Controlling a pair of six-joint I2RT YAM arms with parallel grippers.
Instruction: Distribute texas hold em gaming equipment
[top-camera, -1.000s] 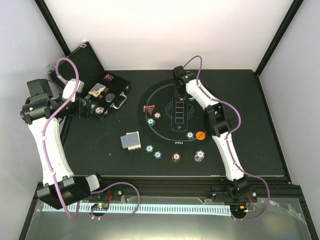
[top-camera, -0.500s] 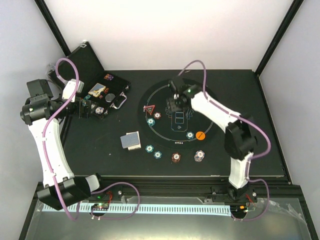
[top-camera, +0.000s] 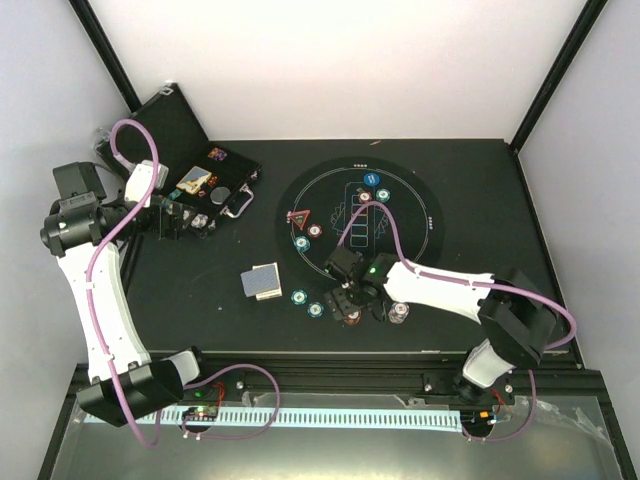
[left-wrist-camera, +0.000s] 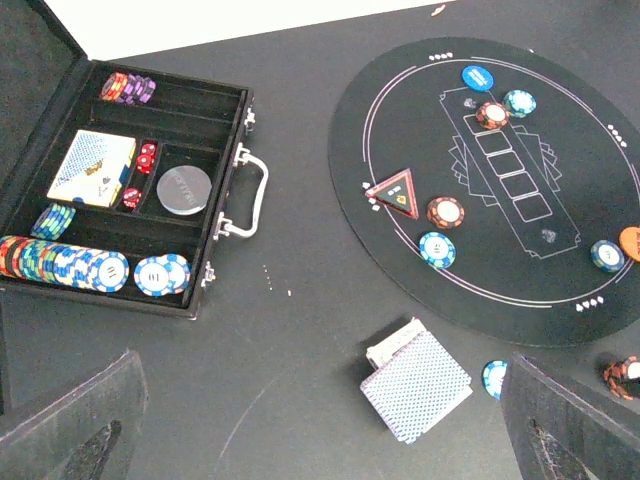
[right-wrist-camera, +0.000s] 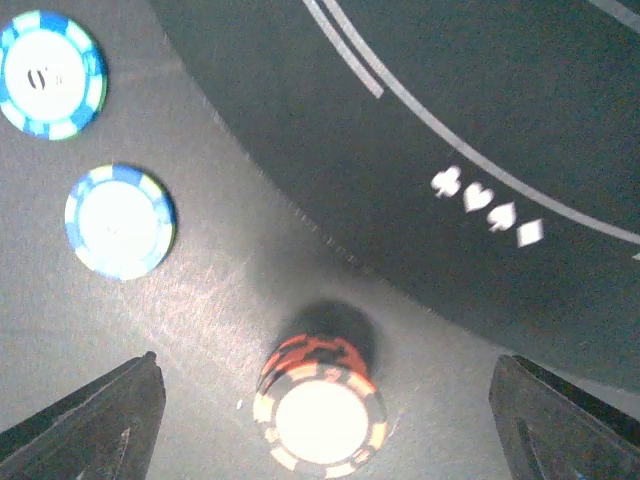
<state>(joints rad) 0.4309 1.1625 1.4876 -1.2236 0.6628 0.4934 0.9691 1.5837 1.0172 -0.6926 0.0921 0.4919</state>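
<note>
Swung across since a second ago: right pincer, from the far half of the round mat to the surface just off its near edge. Spread wide, gripping nothing. Straddles the brown-red chip stack, one finger standing clear on each flank, no contact. Beyond the stack, flat on the surface outside the mat: teal chip and, further on, second teal chip, apart from each other. Just beside the arm in the top view: white-grey chips. Over by the open case, left pincer fully spread and empty above the surface. Ahead of it, off the mat: card deck. On the mat: red triangle marker and blue disc.
</note>
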